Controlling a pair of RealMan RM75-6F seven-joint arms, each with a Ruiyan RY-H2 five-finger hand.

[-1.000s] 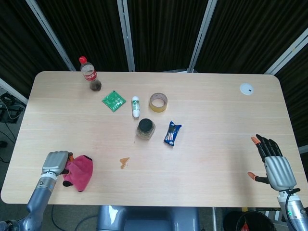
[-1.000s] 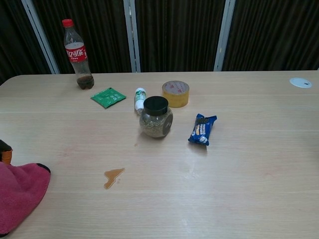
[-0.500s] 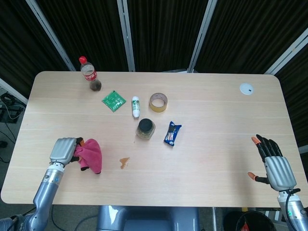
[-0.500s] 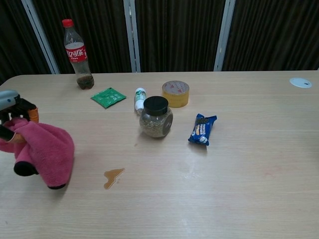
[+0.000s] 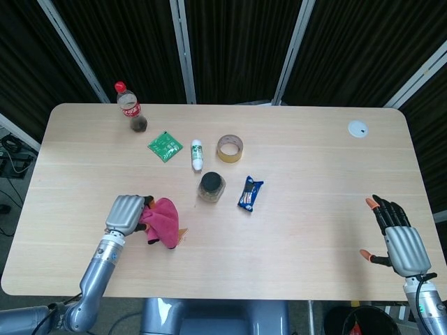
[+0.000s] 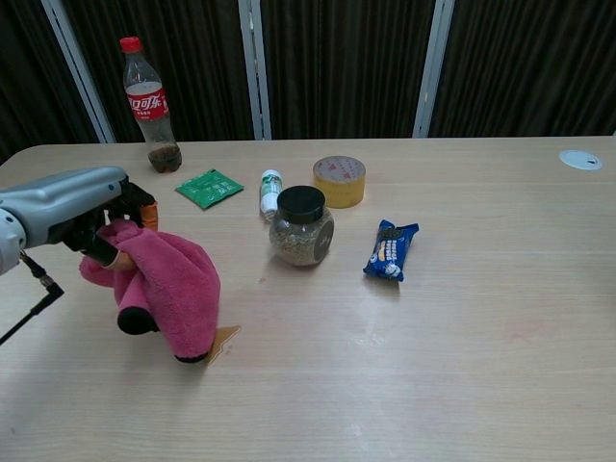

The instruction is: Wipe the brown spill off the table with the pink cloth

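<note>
The left hand (image 5: 126,213) grips the pink cloth (image 5: 162,221), which hangs from its fingers over the table (image 5: 307,237). The cloth's lower edge partly covers the brown spill (image 6: 225,334). The right hand (image 5: 398,241) is empty, fingers spread.

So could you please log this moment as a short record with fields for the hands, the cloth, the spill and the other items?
left hand: holds the pink cloth
right hand: open, holds nothing, at the table's right edge
pink cloth: hangs from the hand, lower edge at the brown spill
brown spill: partly covered by the cloth
other items: cola bottle, green packet, jar, tape roll, blue snack pack
</note>
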